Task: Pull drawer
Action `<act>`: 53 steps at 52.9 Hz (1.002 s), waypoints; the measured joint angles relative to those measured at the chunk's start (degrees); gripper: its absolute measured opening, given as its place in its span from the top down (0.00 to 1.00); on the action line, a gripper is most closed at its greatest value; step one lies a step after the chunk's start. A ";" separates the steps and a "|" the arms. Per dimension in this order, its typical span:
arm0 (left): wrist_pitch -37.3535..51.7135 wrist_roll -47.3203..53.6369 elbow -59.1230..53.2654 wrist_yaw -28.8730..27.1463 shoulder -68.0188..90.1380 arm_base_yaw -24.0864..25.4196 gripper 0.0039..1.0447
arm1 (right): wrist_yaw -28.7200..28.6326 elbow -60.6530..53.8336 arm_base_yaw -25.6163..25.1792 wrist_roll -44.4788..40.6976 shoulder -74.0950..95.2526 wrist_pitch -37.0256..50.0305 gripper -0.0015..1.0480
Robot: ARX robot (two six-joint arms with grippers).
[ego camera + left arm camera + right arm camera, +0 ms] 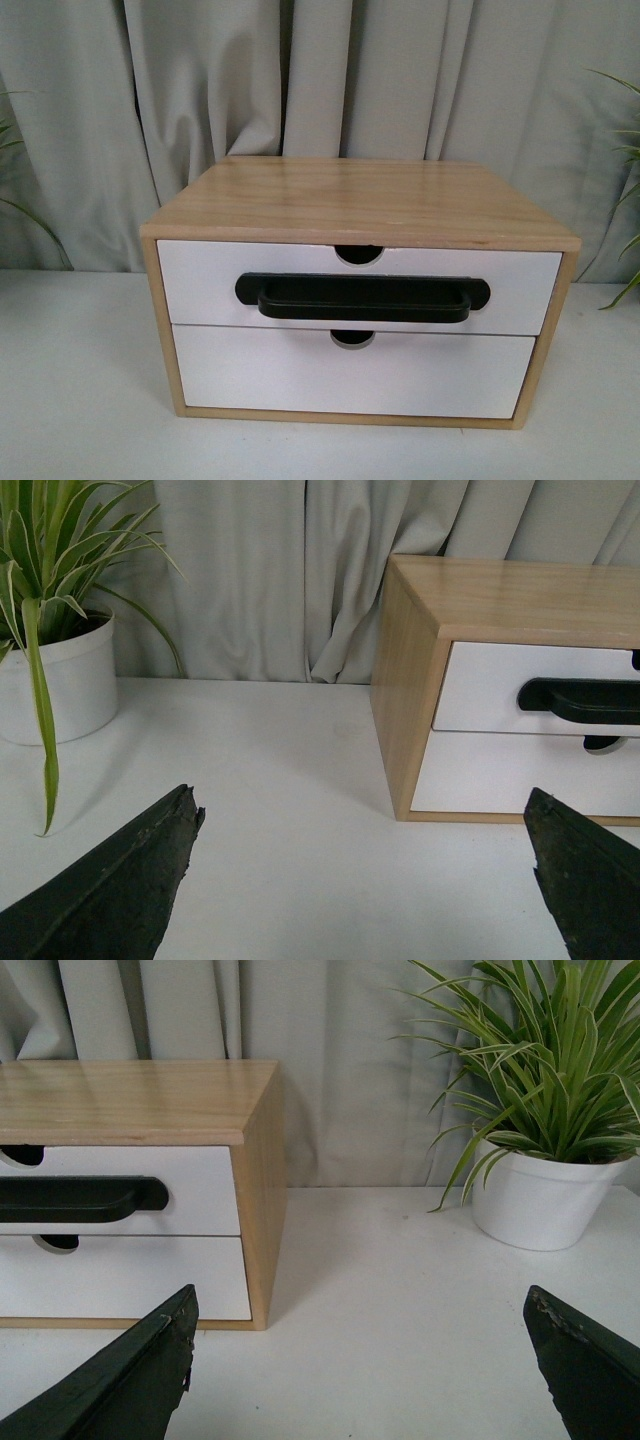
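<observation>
On the white table (pixel 80 400), squarely ahead in the front view, stands a light wood cabinet (pixel 350 195) with the drawer (pixel 200 275) in its upper slot. The drawer's white front lies about level with the cabinet's front edges, so it reads as shut. Its black bar handle (pixel 363 297) runs across the middle of the front, and a half-round notch (pixel 358 253) cuts its top edge. Just below it is a plain lower drawer front (pixel 350 372). A grey curtain (pixel 200 80) hangs close behind.

Bare table lies open in front of the cabinet and along both its sides. A white plant pot (pixel 55 680) stands well apart on the left side, and another pot (pixel 540 1200) well apart on the right.

The left gripper (pixel 362 810) has its fingers spread wide and empty above the bare table, apart from the cabinet's left corner. The right gripper (pixel 362 1300) is likewise spread wide and empty, off the right corner
</observation>
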 joint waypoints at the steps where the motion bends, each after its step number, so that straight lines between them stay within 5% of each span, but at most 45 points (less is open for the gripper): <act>1: 0.00 0.00 0.00 0.00 0.00 0.00 0.06 | 0.00 0.00 0.00 0.00 0.00 0.00 0.09; 14: 0.02 -0.02 0.00 0.17 0.00 0.02 0.06 | 0.00 0.00 0.00 0.00 0.00 0.00 0.09; 19: 4.26 0.24 0.02 6.32 2.43 0.02 0.06 | -12.04 0.79 -1.86 2.12 2.58 -4.02 0.09; 26: 10.51 4.44 0.07 8.72 10.43 -6.12 0.06 | -18.95 2.69 -2.10 0.37 10.62 -0.24 0.09; 37: 26.67 20.68 7.39 21.81 36.96 -8.17 0.06 | -27.39 12.52 -0.92 -14.78 32.33 3.63 0.09; 42: 24.74 27.71 12.35 28.68 46.95 -9.22 0.06 | -26.27 16.15 0.96 -23.02 39.63 4.50 0.09; 53: 16.20 41.94 24.17 33.62 63.14 -11.39 0.06 | -24.33 25.38 6.78 -40.24 52.06 0.72 0.09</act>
